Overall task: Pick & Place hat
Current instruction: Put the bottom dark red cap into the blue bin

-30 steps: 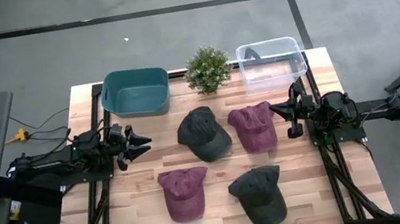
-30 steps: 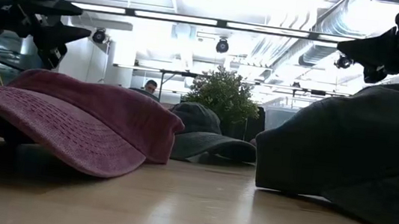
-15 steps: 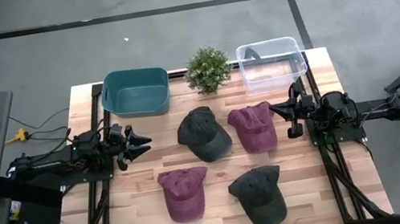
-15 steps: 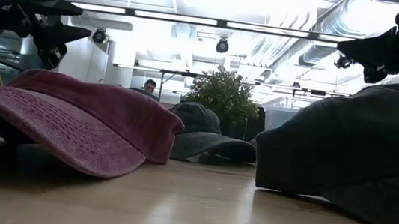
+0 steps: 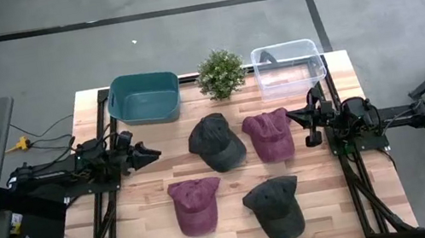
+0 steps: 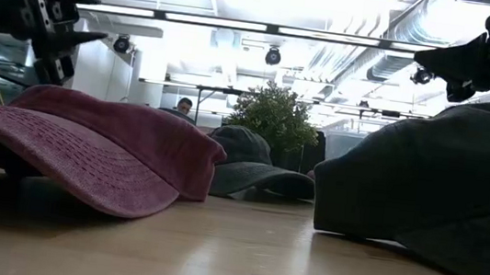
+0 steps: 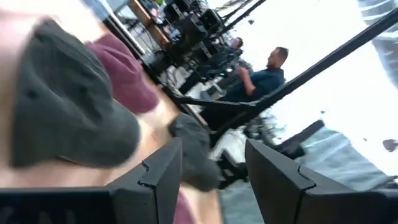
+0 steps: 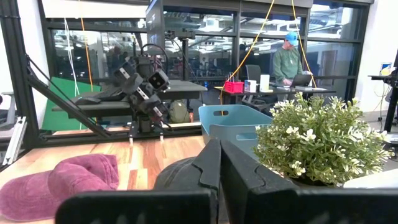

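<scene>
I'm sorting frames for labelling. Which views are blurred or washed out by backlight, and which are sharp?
Left wrist view: smeared and tilted, the dark cap soft, the background blown white. Low view: ceiling lights glare, so the maroon cap and dark cap look dim, near edges soft. Right wrist view: crisp on the plant and teal bin. High view: evenly lit, sharp.

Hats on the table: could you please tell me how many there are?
4: a dark hat and a maroon hat in the back row, another maroon hat and another dark hat in front. None looks hidden.
</scene>
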Controlling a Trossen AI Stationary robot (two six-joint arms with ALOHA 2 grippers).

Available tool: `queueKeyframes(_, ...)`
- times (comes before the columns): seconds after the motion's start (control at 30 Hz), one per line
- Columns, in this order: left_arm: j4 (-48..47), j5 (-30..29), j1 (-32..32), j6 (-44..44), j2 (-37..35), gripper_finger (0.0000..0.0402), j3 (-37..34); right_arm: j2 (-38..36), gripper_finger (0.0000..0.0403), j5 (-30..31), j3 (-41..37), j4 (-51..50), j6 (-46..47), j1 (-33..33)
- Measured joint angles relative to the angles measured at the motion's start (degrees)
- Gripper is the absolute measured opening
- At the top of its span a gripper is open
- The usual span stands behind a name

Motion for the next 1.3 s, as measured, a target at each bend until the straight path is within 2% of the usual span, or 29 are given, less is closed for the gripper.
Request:
queueKeyframes(0.2, 0.2, 2.68, 0.0, -11.61, 0.0, 0.0169, 0.12, -0.02, 0.0, -0.01, 0.02, 0.0, -0.02, -0.02)
queueKeyframes(0.4, -0.54, 0.84, 0.0, -11.37, 0.03, 0.0175, 0.32, 0.01, 0.0, 0.02, 0.0, 0.0, -0.01, -0.02)
queueKeyframes(0.53, -2.25, -4.34, 0.0, -9.7, 1.88, 0.0203, 1.98, 0.0, 0.0, 0.0, 0.02, 0.0, -0.02, 0.0)
queueKeyframes(0.67, -2.42, -7.15, 0.0, -8.59, 5.34, 0.0252, 4.49, 0.0, 0.0, 0.01, 0.0, 0.0, -0.01, -0.02)
queueKeyframes(0.8, -2.65, -6.44, -0.02, 2.29, 9.5, 0.029, 7.84, -0.01, 0.0, 0.02, 0.01, 0.0, 0.0, -0.02)
queueKeyframes(0.97, -5.52, -6.42, -0.02, 14.13, 16.14, 0.029, 15.45, 0.01, 0.0, -0.01, 0.01, 0.0, -0.01, -0.01)
queueKeyframes(1.3, -30.5, -4.7, -0.88, 34.26, 35.45, 0.0277, 34.41, 0.0, 0.0, 0.01, 0.01, 0.0, -0.02, 0.01)
